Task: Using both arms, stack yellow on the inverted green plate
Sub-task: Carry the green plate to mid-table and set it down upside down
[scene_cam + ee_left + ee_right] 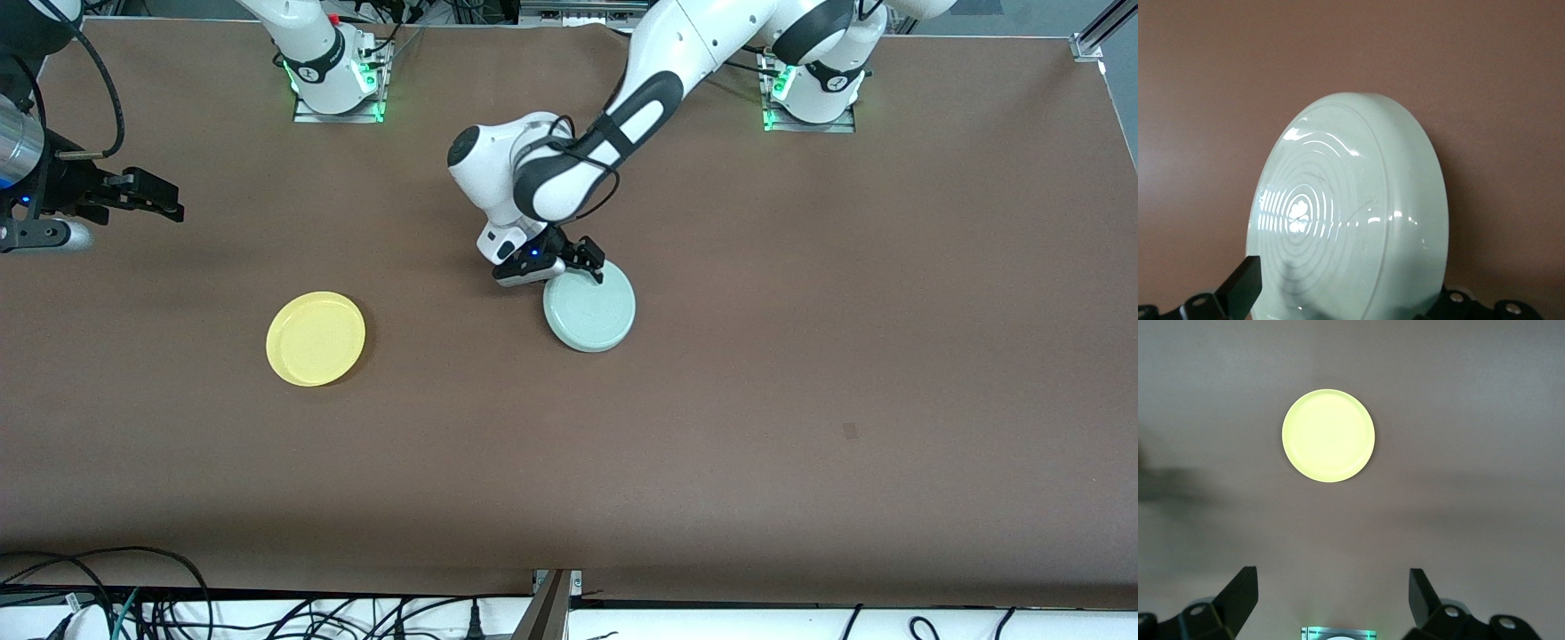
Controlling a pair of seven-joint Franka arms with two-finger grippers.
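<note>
- Here we see the green plate [590, 309] near the middle of the brown table [800, 356], the open left gripper [589, 263] over its rim at the edge nearest the robots' bases.
- In the left wrist view the green plate [1351, 213] looks tilted, its ringed glossy underside facing the camera, with one black finger [1241, 288] to each side; we read the left gripper as open, not holding the plate.
- From the front we cannot tell whether the plate touches the table or is just above it.
- The yellow plate [316, 339] lies flat on the table, rim up, well apart from the green plate and toward the right arm's end; it sits slightly nearer the front camera than the green one.
- The right gripper [147, 197] waits in the air over the table's edge at the right arm's end, touching nothing.
- In the right wrist view its two fingers [1238, 597] stand wide apart with nothing between them, and the yellow plate [1329, 435] shows on the bare table farther off.
- The left arm [622, 116] reaches down from its base toward the table's middle.
</note>
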